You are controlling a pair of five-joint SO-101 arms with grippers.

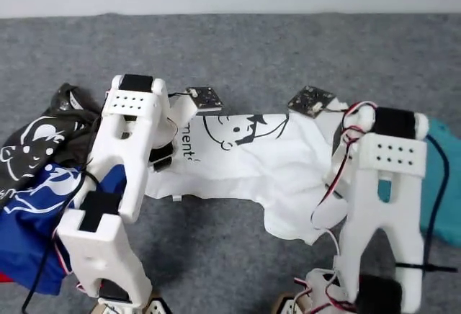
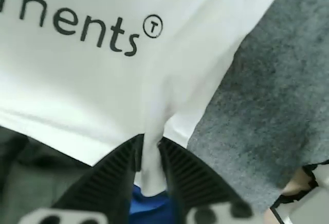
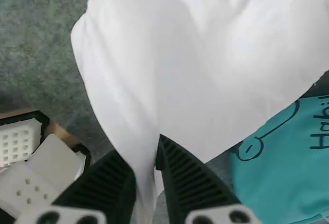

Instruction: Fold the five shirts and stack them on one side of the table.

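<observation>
As it underlies every other item, the table (image 1: 288, 47) is entered first: grey, felt-like surface, running back to a pale wall.

White shirt (image 1: 252, 163): spread across the middle of the table between the two arms, rumpled, with a black cartoon drawing and black lettering facing up. The edge nearest the arm bases hangs in an uneven curve, lower on the right side.

Left arm (image 1: 119, 184): white, standing over the shirt's left end, partly above the pile of dark shirts.

Right arm (image 1: 382, 206): white, with red and black wiring, standing at the shirt's right end.

Blue shirt (image 1: 29, 235): crumpled at the table's left edge, white drawing on it, lying under the left arm and touching the white shirt's corner.

Black shirt (image 1: 36, 148): bunched just behind the blue one, white cartoon print showing.

Teal shirt (image 1: 443, 177): at the right edge, partly under the white shirt's right end, dark line print visible.

Left gripper (image 2: 150, 147): black ribbed jaws clenched on a narrow fold of the white shirt close to the lettering, blue cloth directly beneath.

Right gripper (image 3: 146, 160): black ribbed jaws clamped on a pinched ridge of the white shirt, beside the teal shirt.
</observation>
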